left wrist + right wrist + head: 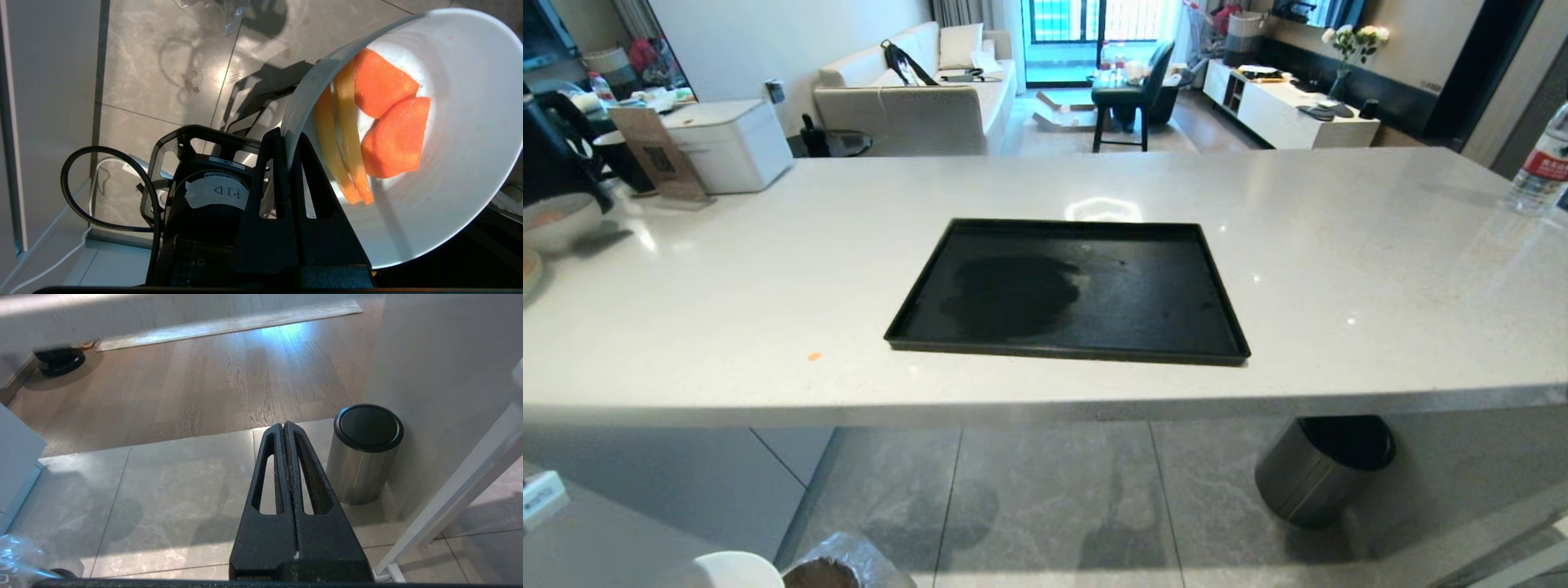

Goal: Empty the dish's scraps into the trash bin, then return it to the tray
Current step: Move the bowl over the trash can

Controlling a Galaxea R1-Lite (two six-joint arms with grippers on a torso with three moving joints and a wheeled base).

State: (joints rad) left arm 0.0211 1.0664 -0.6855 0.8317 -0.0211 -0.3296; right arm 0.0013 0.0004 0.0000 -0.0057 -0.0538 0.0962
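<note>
Left pincer: clamped on the dish's rim.
Dish: tipped on its side above the floor tiles, scraps inside.
Right pincer: fingers together, empty, above the floor.
Tray: mid-bench, bare.
Trash bin: low on the floor, beside the dish.

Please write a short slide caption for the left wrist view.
Left gripper clamps the dish rim, scraps inside.

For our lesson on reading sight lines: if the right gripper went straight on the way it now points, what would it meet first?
Most likely the grey tiled floor. The right gripper, jaws shut and empty, points forward and down at it. The steel bin stands just beside that line; depth is unclear, so it might be brushed.
</note>
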